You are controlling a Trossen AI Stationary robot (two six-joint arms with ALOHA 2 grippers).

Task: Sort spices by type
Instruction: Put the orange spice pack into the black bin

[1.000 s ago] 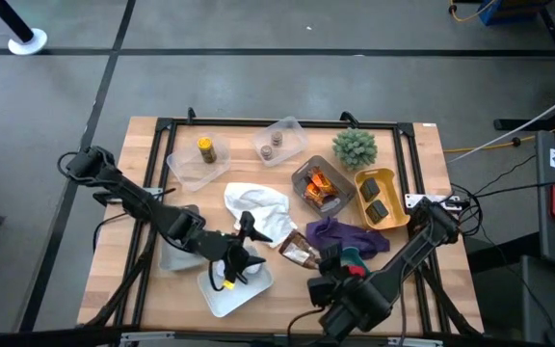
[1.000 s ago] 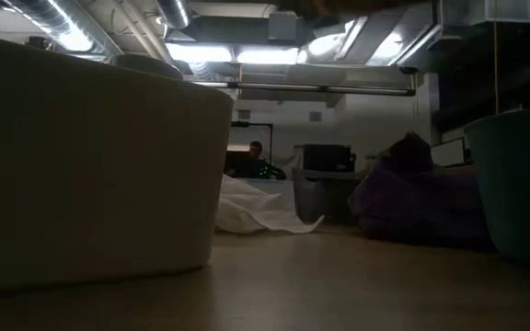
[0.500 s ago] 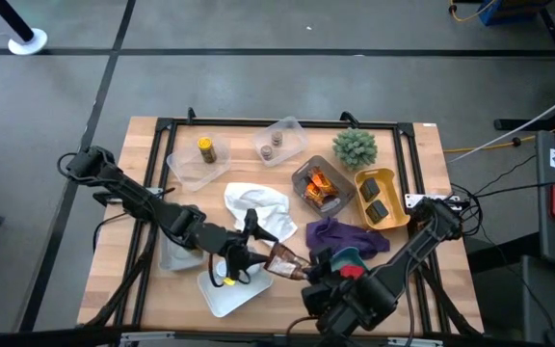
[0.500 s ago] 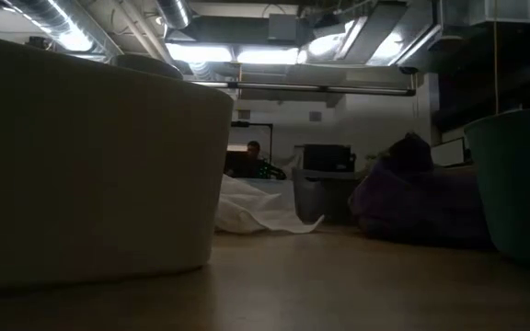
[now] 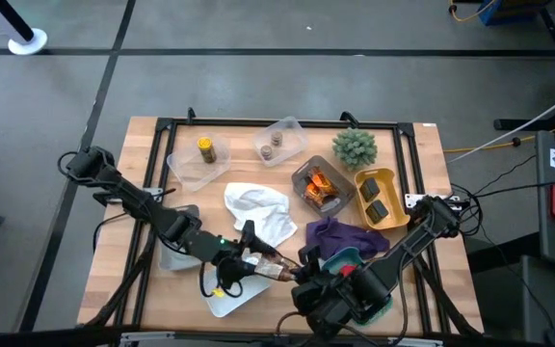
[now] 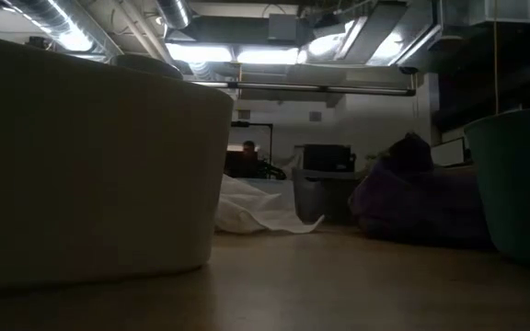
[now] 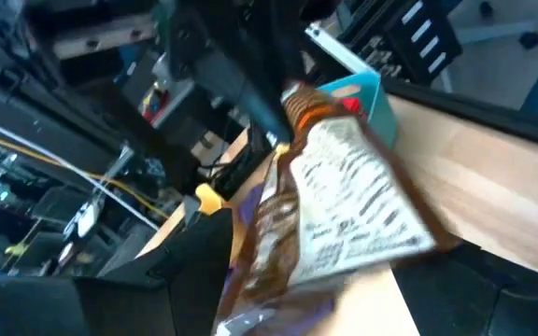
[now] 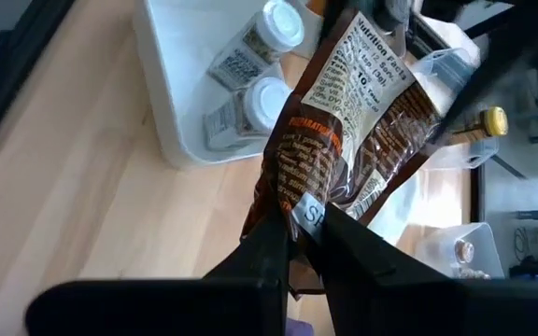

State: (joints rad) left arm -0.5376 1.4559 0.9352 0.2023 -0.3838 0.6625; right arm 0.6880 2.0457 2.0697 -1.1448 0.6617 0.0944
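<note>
A flat brown and orange spice packet (image 5: 273, 270) hangs in the air between my two grippers, over the near part of the table. My right gripper (image 5: 297, 278) is shut on one end of it. My left gripper (image 5: 251, 253) is open at the other end, and in the left wrist view the packet (image 7: 344, 205) runs down between its fingers. Whether they touch it, I cannot tell. Below lies a white tray (image 5: 222, 303) with two white-capped jars (image 8: 274, 23) lying on its floor. My right gripper pinches the packet's end (image 8: 299, 207) between its two fingers (image 8: 269, 245), which come slanting down from the table's right and lie along the packet. The packet (image 8: 344, 121) is lifted clear and sticks out beyond the fingers, toward my left gripper and above the white tray.
A white cloth (image 5: 258, 212) and a purple cloth (image 5: 345, 234) lie mid-table, and a teal bin (image 5: 353, 258) sits under my right arm. At the far side are a green plant (image 5: 355, 146), a grey bin of orange packets (image 5: 316, 188), a yellow tray (image 5: 379, 202) and clear trays with jars (image 5: 205, 149).
My right gripper, shut on the packet, has moved toward the table's left and near edge. The packet has risen from its place beside the purple cloth. It now stands in the air at my left gripper, above the white tray's edge.
</note>
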